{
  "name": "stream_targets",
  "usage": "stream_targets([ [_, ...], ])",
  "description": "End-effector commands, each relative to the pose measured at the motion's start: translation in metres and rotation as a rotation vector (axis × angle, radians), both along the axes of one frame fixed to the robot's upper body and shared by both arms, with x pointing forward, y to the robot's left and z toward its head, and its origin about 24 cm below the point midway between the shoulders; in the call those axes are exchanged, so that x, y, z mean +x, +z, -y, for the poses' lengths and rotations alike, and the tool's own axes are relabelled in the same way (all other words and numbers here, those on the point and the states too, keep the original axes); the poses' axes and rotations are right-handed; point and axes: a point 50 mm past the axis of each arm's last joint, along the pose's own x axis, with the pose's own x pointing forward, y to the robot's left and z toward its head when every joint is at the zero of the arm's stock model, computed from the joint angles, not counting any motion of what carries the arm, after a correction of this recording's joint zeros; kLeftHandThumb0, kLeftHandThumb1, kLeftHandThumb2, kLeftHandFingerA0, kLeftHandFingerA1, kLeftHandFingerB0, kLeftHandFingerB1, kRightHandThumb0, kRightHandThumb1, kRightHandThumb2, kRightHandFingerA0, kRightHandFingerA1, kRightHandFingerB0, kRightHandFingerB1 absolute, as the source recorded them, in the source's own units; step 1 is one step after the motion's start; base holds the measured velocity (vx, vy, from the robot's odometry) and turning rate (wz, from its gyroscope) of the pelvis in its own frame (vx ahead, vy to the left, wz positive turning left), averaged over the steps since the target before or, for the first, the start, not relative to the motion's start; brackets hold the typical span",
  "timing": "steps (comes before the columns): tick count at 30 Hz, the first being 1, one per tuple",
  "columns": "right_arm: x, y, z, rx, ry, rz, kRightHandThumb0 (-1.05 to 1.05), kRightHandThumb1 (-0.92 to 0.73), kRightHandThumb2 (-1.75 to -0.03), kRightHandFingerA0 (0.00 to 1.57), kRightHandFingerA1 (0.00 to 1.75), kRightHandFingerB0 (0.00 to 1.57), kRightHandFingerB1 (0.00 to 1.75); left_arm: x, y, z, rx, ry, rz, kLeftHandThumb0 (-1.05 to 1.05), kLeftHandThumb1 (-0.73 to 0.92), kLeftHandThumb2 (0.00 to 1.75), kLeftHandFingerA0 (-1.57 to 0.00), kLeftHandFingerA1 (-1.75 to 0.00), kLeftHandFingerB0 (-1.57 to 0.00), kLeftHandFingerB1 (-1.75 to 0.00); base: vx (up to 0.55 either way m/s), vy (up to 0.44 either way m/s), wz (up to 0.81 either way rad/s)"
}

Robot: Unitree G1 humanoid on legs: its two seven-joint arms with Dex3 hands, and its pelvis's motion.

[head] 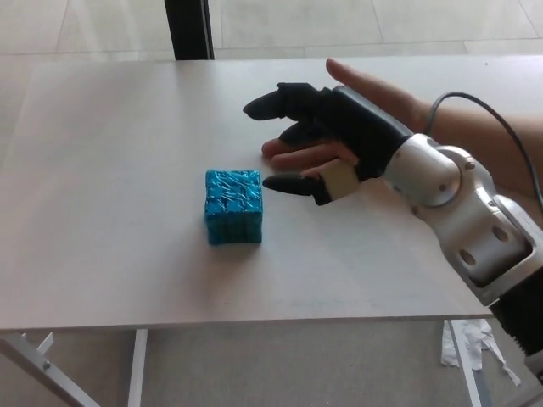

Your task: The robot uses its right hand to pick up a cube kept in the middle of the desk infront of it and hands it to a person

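Cube: I see the blue cube point(233, 206) sitting flat on the desk point(102, 170), about mid-desk and a little left of centre in my head view; its top face is shiny and crinkled, its front face shows a grid pattern; nothing is touching it.
Right hand: my right hand point(327, 140) reaches in from the right, fingers spread and holding nothing; its thumb point(293, 185) points left toward the cube and ends just beside the cube's upper right corner, with a small gap between; the two thick fingers point(276, 103) stretch out leftward farther back, above the desk.
Right arm: the silver forearm point(462, 216) runs from the lower right edge up to the wrist; a thin dark cable point(501, 127) loops over it.
Person: a person's open hand point(365, 93) lies palm up on the desk behind my right hand, which covers much of it; fingertips show just under my fingers, near the cube's far right side but apart from it.
Left hand: I have no sight of it.
Surroundings: a dark upright post point(188, 30) stands beyond the far edge; pale floor shows below the near edge.
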Motion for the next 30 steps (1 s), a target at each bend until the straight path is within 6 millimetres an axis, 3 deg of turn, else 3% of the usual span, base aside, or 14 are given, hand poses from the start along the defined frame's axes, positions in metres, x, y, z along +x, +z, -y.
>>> stream_targets([
  [1, 0.006, 0.016, -0.007, -0.094, 0.027, 0.131, -0.76, -0.64, -0.6, 0.3, 0.51, 0.27, 0.35, -0.001, 0.004, -0.002, -0.011, 0.014, 0.049, -0.57, 0.61, 0.58, -0.6, -0.58, -0.37, -0.44, 0.0, 0.0, 0.0],
  [2, 0.006, 0.017, -0.009, -0.1, 0.031, 0.131, -0.76, -0.64, -0.6, 0.27, 0.51, 0.26, 0.36, -0.002, 0.003, -0.002, -0.008, 0.006, 0.037, -0.62, 0.46, 0.86, -0.53, -0.65, -0.34, -0.54, 0.0, 0.0, 0.0],
  [5, 0.005, 0.019, -0.016, -0.116, 0.048, 0.146, -0.77, -0.63, -0.6, 0.28, 0.51, 0.26, 0.35, -0.002, 0.0, 0.0, -0.013, 0.012, 0.028, -0.66, 0.46, 0.84, -0.52, -0.65, -0.29, -0.53, 0.0, 0.0, 0.0],
  [6, 0.005, 0.019, -0.017, -0.117, 0.054, 0.156, -0.76, -0.63, -0.6, 0.29, 0.51, 0.28, 0.35, -0.002, 0.0, 0.0, -0.016, 0.007, 0.029, -0.61, 0.58, 0.57, -0.57, -0.59, -0.35, -0.43, 0.0, 0.0, 0.0],
  [7, 0.006, 0.02, -0.021, -0.115, 0.061, 0.166, -0.76, -0.62, -0.59, 0.3, 0.52, 0.29, 0.35, -0.003, -0.001, 0.0, -0.013, 0.002, 0.017, -0.63, 0.45, 0.86, -0.55, -0.65, -0.36, -0.54, 0.0, 0.0, 0.0],
  [9, 0.006, 0.02, -0.022, -0.115, 0.062, 0.169, -0.76, -0.62, -0.59, 0.3, 0.52, 0.29, 0.35, -0.003, -0.001, 0.001, -0.012, 0.0, 0.011, -0.63, 0.45, 0.86, -0.55, -0.65, -0.36, -0.54, 0.0, 0.0, 0.0],
  [10, 0.006, 0.024, -0.027, -0.118, 0.066, 0.183, -0.75, -0.61, -0.59, 0.32, 0.51, 0.31, 0.34, -0.004, -0.002, 0.001, -0.014, 0.008, 0.005, -0.6, 0.59, 0.58, -0.62, -0.57, -0.42, -0.43, 0.0, 0.0, 0.0],
  [12, 0.007, 0.027, -0.029, -0.117, 0.065, 0.187, -0.75, -0.61, -0.59, 0.31, 0.5, 0.31, 0.35, -0.004, -0.003, 0.002, -0.013, 0.001, -0.006, -0.6, 0.6, 0.58, -0.62, -0.57, -0.43, -0.43, 0.0, 0.0, 0.0],
  [13, 0.008, 0.03, -0.03, -0.115, 0.064, 0.196, -0.76, -0.61, -0.59, 0.3, 0.51, 0.31, 0.35, -0.002, -0.004, 0.002, -0.011, 0.002, -0.012, -0.58, 0.61, 0.59, -0.61, -0.56, -0.42, -0.42, 0.0, 0.0, 0.0],
  [14, 0.009, 0.035, -0.036, -0.106, 0.073, 0.209, -0.76, -0.62, -0.6, 0.28, 0.52, 0.29, 0.37, -0.002, -0.004, 0.002, -0.01, -0.006, -0.022, -0.6, 0.47, 0.86, -0.56, -0.65, -0.38, -0.54, 0.0, 0.0, 0.0],
  [15, 0.01, 0.035, -0.036, -0.105, 0.073, 0.211, -0.76, -0.62, -0.6, 0.28, 0.52, 0.29, 0.37, -0.002, -0.004, 0.002, -0.01, -0.008, -0.023, -0.6, 0.47, 0.86, -0.56, -0.65, -0.38, -0.54, 0.0, 0.0, 0.0],
  [18, 0.011, 0.034, -0.043, -0.121, 0.075, 0.208, -0.76, -0.59, -0.59, 0.3, 0.54, 0.3, 0.36, -0.001, -0.004, 0.003, -0.02, -0.012, -0.013, -0.62, 0.46, 0.86, -0.55, -0.64, -0.36, -0.53, 0.0, 0.0, 0.0],
  [19, 0.011, 0.033, -0.048, -0.136, 0.077, 0.198, -0.77, -0.6, -0.59, 0.31, 0.54, 0.3, 0.35, 0.0, -0.004, 0.003, -0.019, -0.016, -0.02, -0.61, 0.59, 0.58, -0.64, -0.56, -0.44, -0.42, 0.0, 0.0, 0.0],
  [30, 0.012, 0.0, -0.061, -0.232, 0.067, 0.096, -0.78, -0.61, -0.59, 0.22, 0.51, 0.28, 0.34, 0.006, -0.006, 0.006, -0.007, -0.052, -0.065, -0.62, 0.59, 0.58, -0.62, -0.55, -0.43, -0.41, 0.0, 0.0, 0.0],
])
